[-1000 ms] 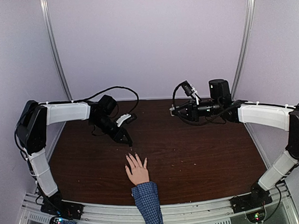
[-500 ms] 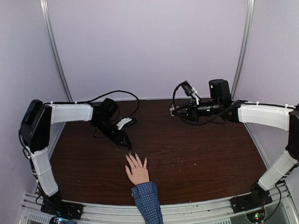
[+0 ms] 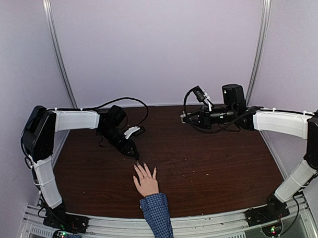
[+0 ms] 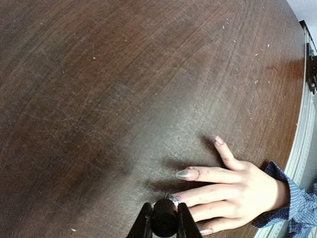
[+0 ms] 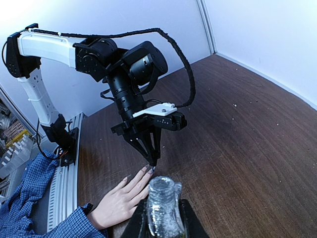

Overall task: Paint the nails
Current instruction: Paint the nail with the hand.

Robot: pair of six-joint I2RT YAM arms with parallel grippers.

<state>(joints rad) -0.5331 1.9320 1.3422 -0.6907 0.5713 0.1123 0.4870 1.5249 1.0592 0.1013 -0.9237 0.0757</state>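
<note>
- Left gripper (image 3: 135, 152): the jaws are pinched on a round black cap (image 4: 164, 224), pointing down at the tips of a human hand (image 4: 237, 191). In the left wrist view only the fingertips show, cut off by the lower edge.
- Any brush below the cap is hidden by the cap in the left wrist view. In the right wrist view only a thin dark tip is visible at the fingers of the hand.
- Nails (image 4: 182, 174): the hand lies flat, palm down, on the dark wooden table (image 4: 99, 99), fingers spread, at the near centre. One long nail is silvery. A second, glittery nail sits just beside the cap, partly covered by it. The lowest finger's nail is barely visible at the frame edge.
- Blue checked cuff (image 4: 285, 196): cut off at the right edge.
- Right gripper (image 5: 161, 220): raised above the far right of the table, well apart from the hand, and clamped on a clear glass bottle (image 5: 161, 198). Its neck is open and its base is out of frame, so the contents cannot be determined.
</note>
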